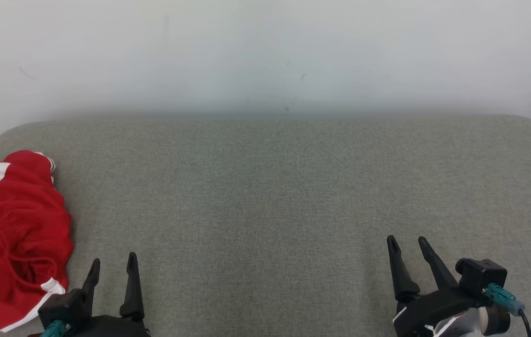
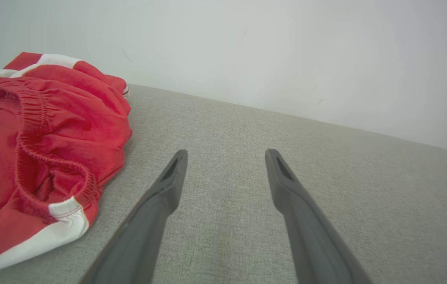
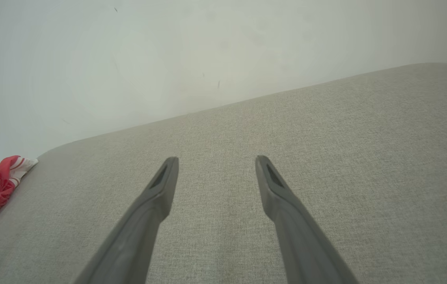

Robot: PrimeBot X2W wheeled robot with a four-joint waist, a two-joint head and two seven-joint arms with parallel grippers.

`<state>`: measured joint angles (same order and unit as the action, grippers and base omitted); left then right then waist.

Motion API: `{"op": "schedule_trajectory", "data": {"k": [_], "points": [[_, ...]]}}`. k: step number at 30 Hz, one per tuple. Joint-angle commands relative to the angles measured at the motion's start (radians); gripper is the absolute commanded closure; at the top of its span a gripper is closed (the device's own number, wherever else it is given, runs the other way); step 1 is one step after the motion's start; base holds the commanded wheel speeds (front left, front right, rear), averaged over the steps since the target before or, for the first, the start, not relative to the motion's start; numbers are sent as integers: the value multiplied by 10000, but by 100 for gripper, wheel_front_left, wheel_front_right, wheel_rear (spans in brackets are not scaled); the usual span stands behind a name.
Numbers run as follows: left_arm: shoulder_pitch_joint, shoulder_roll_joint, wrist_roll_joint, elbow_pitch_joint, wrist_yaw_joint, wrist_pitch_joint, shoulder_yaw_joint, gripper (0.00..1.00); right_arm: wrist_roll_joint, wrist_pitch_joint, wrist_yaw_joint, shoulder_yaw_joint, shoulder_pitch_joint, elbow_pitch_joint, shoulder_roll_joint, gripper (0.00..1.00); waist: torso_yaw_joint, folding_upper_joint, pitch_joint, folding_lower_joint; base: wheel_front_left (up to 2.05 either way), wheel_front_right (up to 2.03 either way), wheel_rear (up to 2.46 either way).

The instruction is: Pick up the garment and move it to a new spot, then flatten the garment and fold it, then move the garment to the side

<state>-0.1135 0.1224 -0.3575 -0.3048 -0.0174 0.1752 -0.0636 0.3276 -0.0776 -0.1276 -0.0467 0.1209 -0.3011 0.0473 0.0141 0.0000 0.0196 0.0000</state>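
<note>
The red garment (image 1: 12,234) lies crumpled at the cushion's (image 1: 265,196) left edge; light and limp, best pinched at the elastic waistband. The left gripper (image 1: 112,266) and right gripper (image 1: 407,247) each hold their 2 fingers apart, empty.

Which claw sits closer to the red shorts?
The left claw: the red shorts lie just beside it, while the right claw sits far across the grey cushion.

- A wide stretch of bare grey padded surface (image 1: 265,187) lies open across the middle and right, from the near edge back to the wall.
- A pale wall (image 1: 265,56) rises along the far edge and closes off that side.
- A crumpled red garment (image 1: 12,234) is heaped at the far left, just beside the left gripper (image 1: 114,258), and stands in the way there.
</note>
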Motion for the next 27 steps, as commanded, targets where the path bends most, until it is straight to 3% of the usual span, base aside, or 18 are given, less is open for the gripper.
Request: {"op": "schedule_trajectory", "data": {"k": [1, 13, 27], "points": [[-190, -14, 158, 37, -3, 101, 51, 0, -261, 16, -43, -24, -11, 97, 39, 0, -12, 0, 5, 0, 0, 0, 0], [-11, 259, 466, -34, -585, 391, 262, 0, -1200, 128, -40, -81, -159, 158, 40, 0, 29, 0, 0, 0, 0, 0, 0], [253, 231, 1019, -87, -587, 674, 436, 0, -2123, 301, -44, -55, -386, 360, 41, 0, 84, 0, -90, 0, 0, 0, 0]]}}
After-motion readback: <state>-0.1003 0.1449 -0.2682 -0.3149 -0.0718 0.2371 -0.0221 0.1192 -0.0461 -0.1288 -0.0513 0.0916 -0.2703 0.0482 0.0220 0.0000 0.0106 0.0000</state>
